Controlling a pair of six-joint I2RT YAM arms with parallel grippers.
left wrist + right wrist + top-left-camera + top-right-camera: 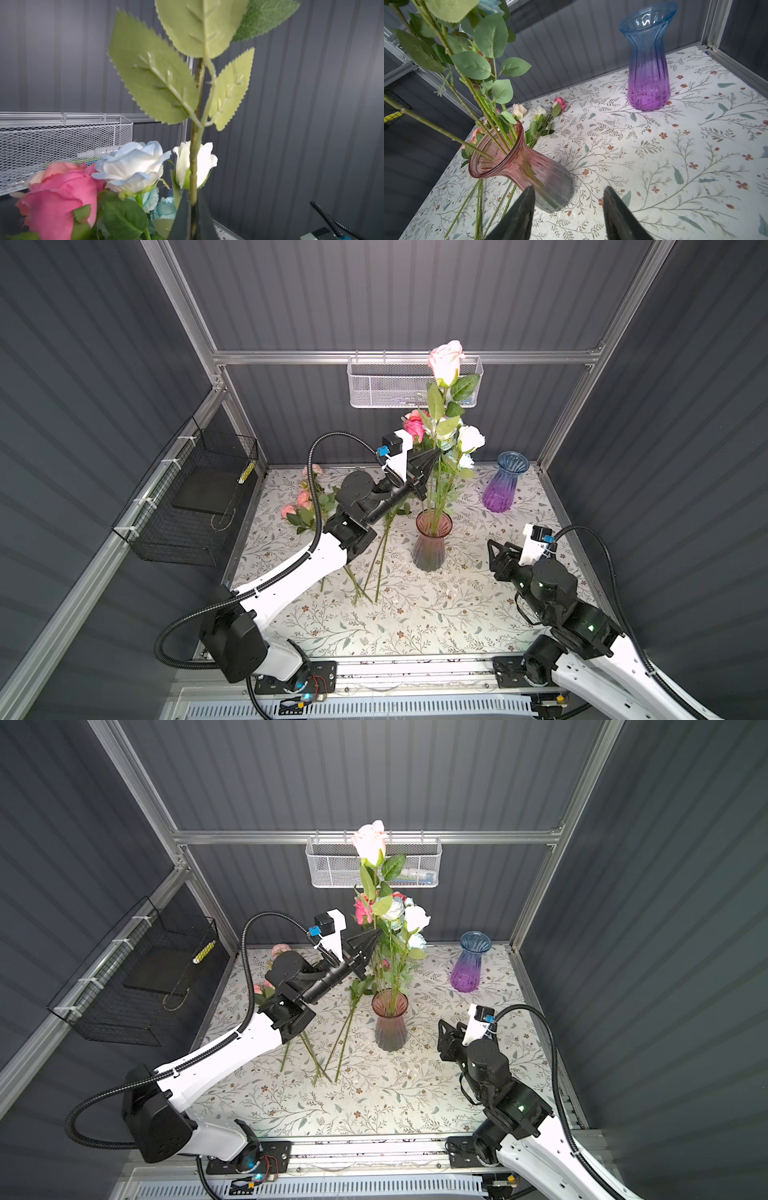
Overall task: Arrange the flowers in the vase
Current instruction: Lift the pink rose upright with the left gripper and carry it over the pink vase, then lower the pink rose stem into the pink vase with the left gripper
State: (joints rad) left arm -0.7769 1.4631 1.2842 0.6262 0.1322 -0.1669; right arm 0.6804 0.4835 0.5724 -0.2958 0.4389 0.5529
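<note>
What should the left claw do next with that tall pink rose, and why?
Probably lower the left claw slightly: it grips the tall rose by its stem, whose tip seems only just inside the pink vase rim, so releasing now might tip it.

Several flowers (470, 438) stand in pink vase (432, 545) — loose stems (382, 560) lie beside

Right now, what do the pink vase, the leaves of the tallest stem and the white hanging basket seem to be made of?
Pink vase: probably tinted glass, glossy and ribbed; stems show through it.
Leaves: likely fabric with plastic veins, matte; edges look cut and slightly frayed.
Basket: seemingly white-coated metal mesh; fine diamond openings.
</note>
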